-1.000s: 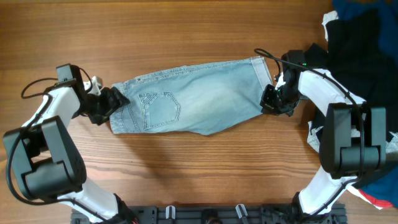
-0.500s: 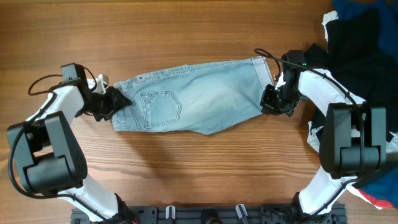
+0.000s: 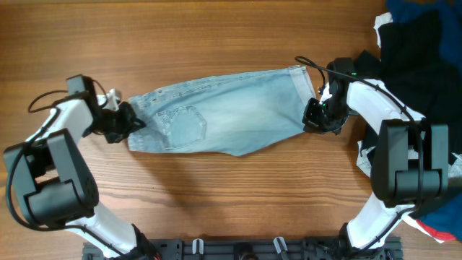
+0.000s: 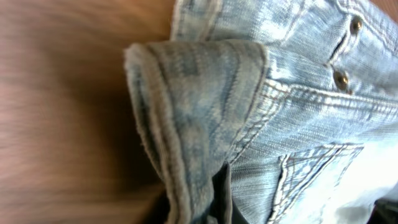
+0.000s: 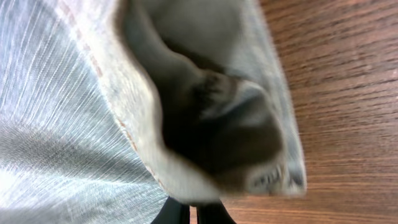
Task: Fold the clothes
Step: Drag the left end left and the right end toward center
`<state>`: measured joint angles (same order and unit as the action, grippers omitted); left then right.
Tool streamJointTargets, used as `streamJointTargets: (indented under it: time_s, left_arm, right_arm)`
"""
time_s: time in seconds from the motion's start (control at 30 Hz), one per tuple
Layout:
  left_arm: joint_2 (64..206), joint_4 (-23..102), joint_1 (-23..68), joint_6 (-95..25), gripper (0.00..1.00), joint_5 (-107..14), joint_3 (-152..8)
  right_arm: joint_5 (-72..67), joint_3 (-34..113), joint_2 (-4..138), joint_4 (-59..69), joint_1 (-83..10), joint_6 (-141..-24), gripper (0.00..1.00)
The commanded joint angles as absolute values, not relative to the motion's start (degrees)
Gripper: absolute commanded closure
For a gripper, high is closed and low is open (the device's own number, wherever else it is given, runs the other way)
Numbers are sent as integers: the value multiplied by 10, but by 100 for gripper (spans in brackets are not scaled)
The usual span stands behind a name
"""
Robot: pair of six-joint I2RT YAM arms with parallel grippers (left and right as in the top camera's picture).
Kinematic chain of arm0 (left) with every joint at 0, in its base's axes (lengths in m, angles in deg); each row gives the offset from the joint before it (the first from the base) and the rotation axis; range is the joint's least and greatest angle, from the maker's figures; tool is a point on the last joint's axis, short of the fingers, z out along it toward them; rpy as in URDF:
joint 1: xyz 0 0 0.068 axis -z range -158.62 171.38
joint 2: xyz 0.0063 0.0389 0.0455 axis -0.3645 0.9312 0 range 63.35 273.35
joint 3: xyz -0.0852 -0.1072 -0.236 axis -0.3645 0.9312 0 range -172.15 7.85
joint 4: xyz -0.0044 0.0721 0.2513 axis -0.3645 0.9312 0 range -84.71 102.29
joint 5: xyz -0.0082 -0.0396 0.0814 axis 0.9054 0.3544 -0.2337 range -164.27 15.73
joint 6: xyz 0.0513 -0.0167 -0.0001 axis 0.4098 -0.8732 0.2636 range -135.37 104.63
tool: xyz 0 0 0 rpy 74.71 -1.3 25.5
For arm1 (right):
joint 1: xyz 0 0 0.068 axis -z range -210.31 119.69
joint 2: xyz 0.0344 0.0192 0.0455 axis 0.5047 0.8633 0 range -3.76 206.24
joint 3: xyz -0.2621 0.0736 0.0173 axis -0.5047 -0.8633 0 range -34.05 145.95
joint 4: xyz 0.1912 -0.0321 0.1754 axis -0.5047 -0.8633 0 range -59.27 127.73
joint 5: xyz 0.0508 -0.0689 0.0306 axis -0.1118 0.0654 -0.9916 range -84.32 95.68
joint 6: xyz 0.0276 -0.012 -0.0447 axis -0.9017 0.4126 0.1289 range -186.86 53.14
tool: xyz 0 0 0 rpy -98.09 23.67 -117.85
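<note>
As the overhead camera looks down, 1 pair of pale, faded jeans [image 3: 238,115] lies stretched lengthwise across the middle of the wooden tabletop [image 3: 216,36]. The waistband end points to the left and the leg hems to the right. The left hand [image 3: 123,123] is clenched on the waistband edge, beside a stitched back pocket [image 3: 184,126]. The right hand [image 3: 314,115] is clenched on the lower corner of the hem end. A black garment [image 3: 419,50] and a dark blue cloth [image 3: 408,9] are heaped at the far right edge, apart from the jeans.

From the left wrist, the waistband [image 4: 199,106] is bunched into a thick fold that fills the centre of the frame, gathered where the hand pinches it. 2 metal rivets [image 4: 348,53] show at upper right, and the pocket stitching [image 4: 311,168] runs below them. Blurred wood grain lies to the left.

From the right wrist, the hem [image 5: 205,124] curls open just above the dark fingers [image 5: 193,214], which are closed on the cloth at the bottom edge. The denim's pale weave spreads to the left, with bare tabletop [image 5: 342,62] to the right.
</note>
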<state>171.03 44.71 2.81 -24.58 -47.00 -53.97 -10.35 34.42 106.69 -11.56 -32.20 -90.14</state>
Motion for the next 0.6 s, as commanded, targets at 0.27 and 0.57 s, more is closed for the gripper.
streamJointTargets:
  time_s: [0.27, 0.57]
  left_arm:
    - [1675, 475, -19, -247, 96, -533, -607]
    - [1651, 522, -19, -248, 96, -491, -673]
  right_arm:
    - [-79, 364, 963, -95, -312, -878, 71]
    - [-132, 364, 986, 10, -335, -818, 94]
